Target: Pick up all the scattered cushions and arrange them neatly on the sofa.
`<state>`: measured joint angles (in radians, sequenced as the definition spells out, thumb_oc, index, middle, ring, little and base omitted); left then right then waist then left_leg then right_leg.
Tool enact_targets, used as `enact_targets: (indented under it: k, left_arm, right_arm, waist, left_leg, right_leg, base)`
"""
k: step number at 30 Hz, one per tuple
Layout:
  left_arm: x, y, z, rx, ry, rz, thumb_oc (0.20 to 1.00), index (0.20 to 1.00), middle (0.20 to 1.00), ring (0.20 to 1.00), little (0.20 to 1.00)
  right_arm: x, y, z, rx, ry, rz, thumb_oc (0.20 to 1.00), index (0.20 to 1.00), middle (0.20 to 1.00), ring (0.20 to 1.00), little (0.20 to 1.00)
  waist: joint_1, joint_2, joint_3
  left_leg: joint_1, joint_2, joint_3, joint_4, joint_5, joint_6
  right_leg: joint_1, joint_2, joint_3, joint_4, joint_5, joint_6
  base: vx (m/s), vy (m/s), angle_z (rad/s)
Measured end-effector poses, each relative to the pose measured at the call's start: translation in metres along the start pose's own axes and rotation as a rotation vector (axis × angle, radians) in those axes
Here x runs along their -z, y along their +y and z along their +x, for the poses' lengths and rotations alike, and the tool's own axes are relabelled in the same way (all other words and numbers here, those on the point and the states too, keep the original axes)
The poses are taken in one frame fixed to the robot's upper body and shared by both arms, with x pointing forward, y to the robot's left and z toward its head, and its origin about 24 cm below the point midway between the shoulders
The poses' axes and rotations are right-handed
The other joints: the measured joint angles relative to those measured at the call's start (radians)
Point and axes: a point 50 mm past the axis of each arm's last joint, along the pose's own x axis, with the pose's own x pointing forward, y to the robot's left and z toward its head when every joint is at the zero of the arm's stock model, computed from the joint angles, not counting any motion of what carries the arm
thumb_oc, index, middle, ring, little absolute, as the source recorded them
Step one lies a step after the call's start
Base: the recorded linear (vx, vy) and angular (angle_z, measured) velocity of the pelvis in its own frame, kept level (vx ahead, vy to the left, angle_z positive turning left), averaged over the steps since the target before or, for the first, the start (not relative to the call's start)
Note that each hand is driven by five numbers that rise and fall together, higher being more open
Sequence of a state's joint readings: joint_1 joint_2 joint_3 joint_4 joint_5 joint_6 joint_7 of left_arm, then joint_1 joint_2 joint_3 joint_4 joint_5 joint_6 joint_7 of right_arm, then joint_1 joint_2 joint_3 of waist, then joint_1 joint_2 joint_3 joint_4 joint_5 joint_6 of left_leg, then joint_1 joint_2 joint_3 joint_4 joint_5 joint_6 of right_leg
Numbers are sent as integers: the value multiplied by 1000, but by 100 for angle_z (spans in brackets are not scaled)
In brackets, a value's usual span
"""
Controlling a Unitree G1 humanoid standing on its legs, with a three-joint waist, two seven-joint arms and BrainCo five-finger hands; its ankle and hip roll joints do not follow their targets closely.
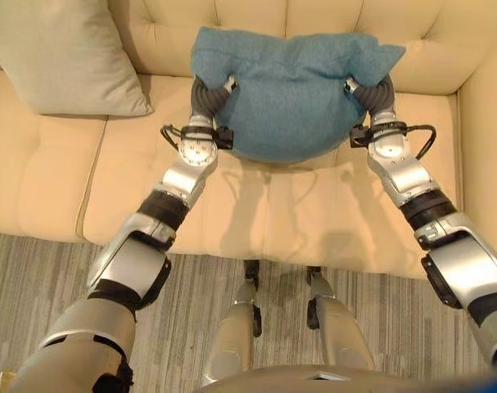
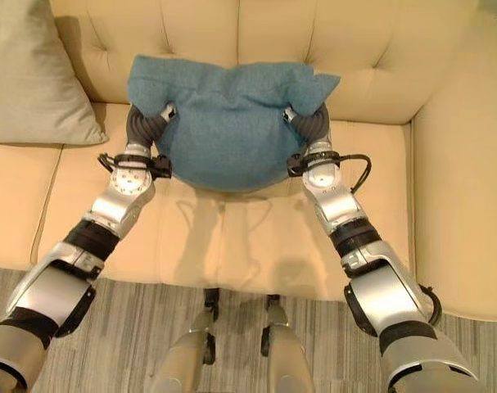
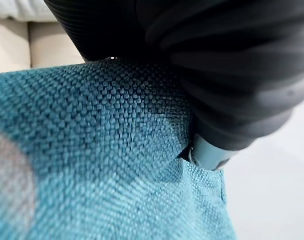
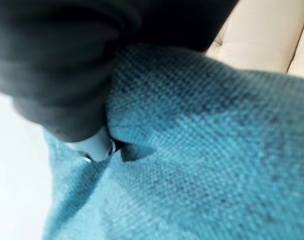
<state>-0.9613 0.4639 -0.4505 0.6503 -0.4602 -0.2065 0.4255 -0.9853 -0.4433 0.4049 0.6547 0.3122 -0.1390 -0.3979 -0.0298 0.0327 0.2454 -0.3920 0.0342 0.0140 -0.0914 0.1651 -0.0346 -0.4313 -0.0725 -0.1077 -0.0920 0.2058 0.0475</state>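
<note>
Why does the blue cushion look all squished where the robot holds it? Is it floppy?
Probably soft and floppy: the blue cushion dents where the left hand and right hand press its sides, and its bottom sags. It seems light, hanging above the sofa between both hands. Its woven cloth likely grips well.

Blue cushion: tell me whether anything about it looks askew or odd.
The blue cushion is bunched up, not flat: the left hand and right hand pinch its sides above the sofa seat, so its upper corners flop outward. The grey cushion leans tidily.

Living rm: cream tufted sofa point(image 1: 256, 221), grey carpet point(image 1: 35, 270)
</note>
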Motion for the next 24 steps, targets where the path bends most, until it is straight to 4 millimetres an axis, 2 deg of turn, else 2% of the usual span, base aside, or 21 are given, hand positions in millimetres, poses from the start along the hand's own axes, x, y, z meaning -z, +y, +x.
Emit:
enact_targets:
  k: [24]
  left_arm:
    - [-19,-5,6,-25,-68,-29,200,200,200,200,200]
  right_arm:
    - [-11,-2,1,41,-43,33,200,200,200,200,200]
  waist:
    - [-9,0,0]
  left_leg:
    - [-1,2,0,0,-2,-5]
  right_leg:
    - [0,1,-2,0,1,0]
  base:
    - [-1,0,0]
